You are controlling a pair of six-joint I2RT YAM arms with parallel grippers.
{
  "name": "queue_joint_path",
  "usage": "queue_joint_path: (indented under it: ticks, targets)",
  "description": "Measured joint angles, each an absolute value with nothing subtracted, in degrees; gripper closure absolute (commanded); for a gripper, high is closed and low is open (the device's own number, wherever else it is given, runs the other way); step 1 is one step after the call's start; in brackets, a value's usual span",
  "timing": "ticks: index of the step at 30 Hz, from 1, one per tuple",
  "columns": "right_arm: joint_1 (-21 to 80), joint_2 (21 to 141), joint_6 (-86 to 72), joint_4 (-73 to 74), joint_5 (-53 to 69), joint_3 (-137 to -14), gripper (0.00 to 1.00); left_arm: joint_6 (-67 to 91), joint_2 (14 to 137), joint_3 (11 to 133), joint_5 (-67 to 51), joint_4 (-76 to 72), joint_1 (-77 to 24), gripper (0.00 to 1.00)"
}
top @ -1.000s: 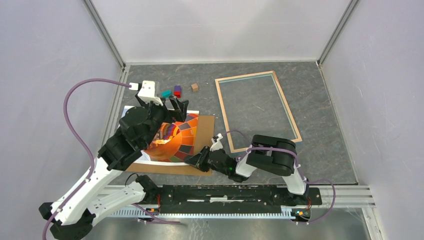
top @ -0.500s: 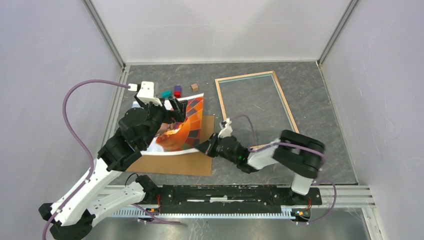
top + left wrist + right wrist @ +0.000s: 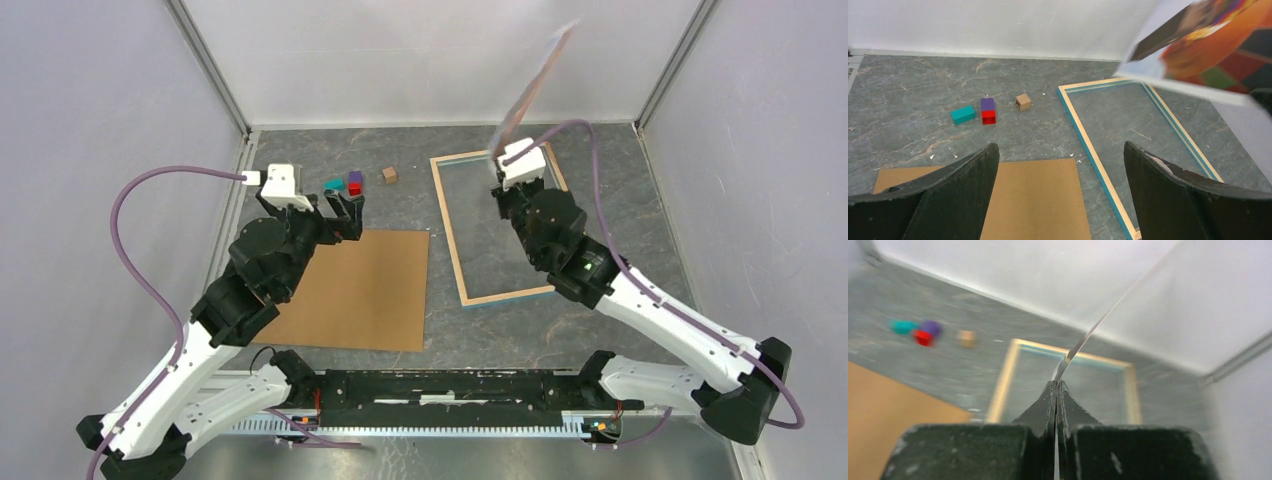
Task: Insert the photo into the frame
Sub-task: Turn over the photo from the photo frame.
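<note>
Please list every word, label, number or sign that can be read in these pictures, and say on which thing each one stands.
There are none to read.
The photo shows only a coloured picture, with no writing visible.
The frame, the board and the blocks are plain.

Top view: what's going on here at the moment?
The right claw is shut on one edge of the photo and holds it up in the air over the far end of the frame, which lies flat on the table with nothing in it. The left claw hangs open over the brown board. The photo is not yet in the frame.
</note>
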State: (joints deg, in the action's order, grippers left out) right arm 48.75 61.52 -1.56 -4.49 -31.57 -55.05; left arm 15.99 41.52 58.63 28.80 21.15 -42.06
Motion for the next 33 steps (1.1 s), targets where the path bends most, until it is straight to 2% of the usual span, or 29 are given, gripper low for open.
queue_joint_path:
  ticks: [3,6,9,12,17,21,30,33]
  targets:
    - [48.7,62.5,17.1,2.0,-33.8,-62.6,1.0,16.0,41.5,58.6,28.6,21.0,-41.2,0.0]
    - [48.7,63.7,33.9,5.5,-33.0,-64.8,1.0,16.0,41.1,58.4,28.7,20.8,-40.8,0.0]
    - [48.6,65.6,46.9,9.0,-29.1,-62.6,1.0,16.0,40.3,57.8,29.3,20.9,-40.6,0.0]
    - [48.6,66.7,55.5,10.2,-23.3,-54.4,1.0,16.0,39.7,57.7,30.6,20.8,-40.6,0.0]
    - [48.6,66.6,61.3,10.0,-13.4,-37.0,1.0,16.0,39.0,57.7,31.4,20.6,-40.6,0.0]
    - [48.6,65.3,61.9,10.0,-9.1,-30.3,1.0,16.0,38.9,57.7,31.4,20.4,-40.6,0.0]
    - [48.8,57.0,61.1,10.2,-6.7,-28.2,1.0,16.0,39.1,57.7,31.3,20.4,-40.6,0.0]
    - [48.8,54.5,60.7,11.7,-7.5,-28.2,0.97,16.0,39.4,57.7,31.1,20.4,-40.6,0.0]
